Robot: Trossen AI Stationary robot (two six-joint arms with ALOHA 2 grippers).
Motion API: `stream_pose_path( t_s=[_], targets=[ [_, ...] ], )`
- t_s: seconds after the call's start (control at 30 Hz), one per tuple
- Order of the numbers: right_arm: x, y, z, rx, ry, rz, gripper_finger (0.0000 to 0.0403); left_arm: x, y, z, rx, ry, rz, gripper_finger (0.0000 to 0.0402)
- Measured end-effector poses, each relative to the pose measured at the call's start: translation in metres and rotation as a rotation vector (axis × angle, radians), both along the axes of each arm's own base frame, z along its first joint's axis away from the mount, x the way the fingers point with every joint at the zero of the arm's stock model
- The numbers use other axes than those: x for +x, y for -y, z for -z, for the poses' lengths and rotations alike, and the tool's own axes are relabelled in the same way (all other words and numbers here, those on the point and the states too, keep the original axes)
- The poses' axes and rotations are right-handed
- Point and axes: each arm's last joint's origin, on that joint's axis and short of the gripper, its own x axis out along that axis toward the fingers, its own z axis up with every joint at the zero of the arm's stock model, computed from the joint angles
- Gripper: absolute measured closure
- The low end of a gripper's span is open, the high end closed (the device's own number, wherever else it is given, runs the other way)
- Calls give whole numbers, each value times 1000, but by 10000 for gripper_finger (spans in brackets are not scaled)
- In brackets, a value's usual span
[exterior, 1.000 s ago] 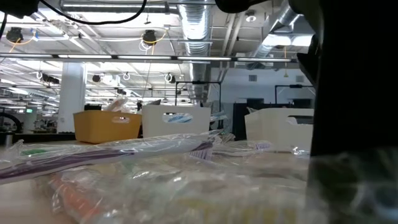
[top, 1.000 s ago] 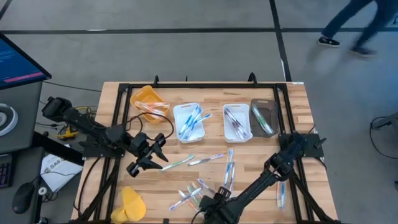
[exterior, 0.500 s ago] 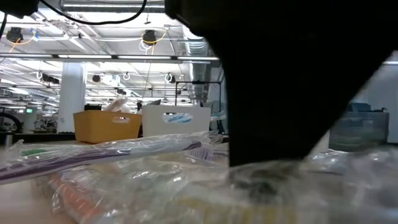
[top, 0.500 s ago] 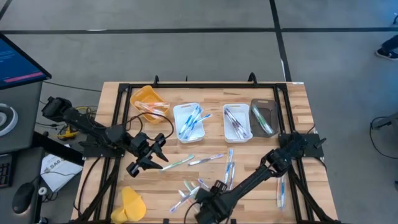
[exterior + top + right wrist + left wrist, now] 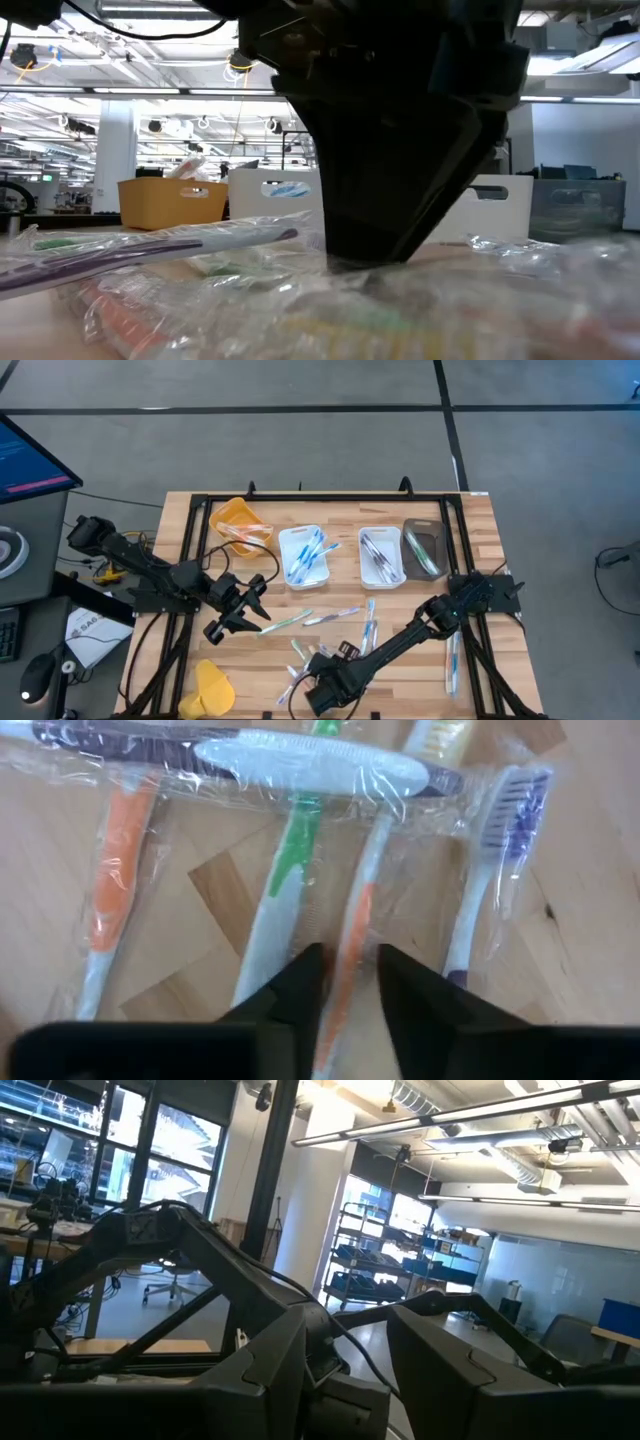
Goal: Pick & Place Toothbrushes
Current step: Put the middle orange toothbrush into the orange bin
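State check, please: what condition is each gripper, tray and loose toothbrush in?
Right gripper: open, fingers astride a wrapped orange-and-white toothbrush.
Left gripper: over the wooden table's left side.
Yellow plastic tray: holds toothbrushes.
White plastic tray: holds blue toothbrushes.
Second white plastic tray: holds grey toothbrushes.
Dark tray: holds a green toothbrush.
Loose wrapped toothbrushes: lying flat.
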Motion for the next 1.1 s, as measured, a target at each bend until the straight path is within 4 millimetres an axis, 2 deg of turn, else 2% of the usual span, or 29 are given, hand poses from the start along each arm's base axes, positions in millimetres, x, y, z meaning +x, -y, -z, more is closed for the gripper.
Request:
stream_pose_path(
  t_s=[0.13,0.2,0.57,0.9,1.1],
  targets=[
    [0,1,0,2,-11,-12,374,0,0,0,0,0,0,266],
    [0,0,0,-1,-12,-38,391,0,0,0,0,0,0,266],
    [-8,-7,-10,-63,-30,-17,393,0,0,0,0,-1,0,266],
    [-18,-22,-46,-158,54,12,399,0,0,3,5,-11,0,266],
    [-32,-29,-68,-215,104,45,399,-1,0,3,4,-8,0,266]
  ],
)
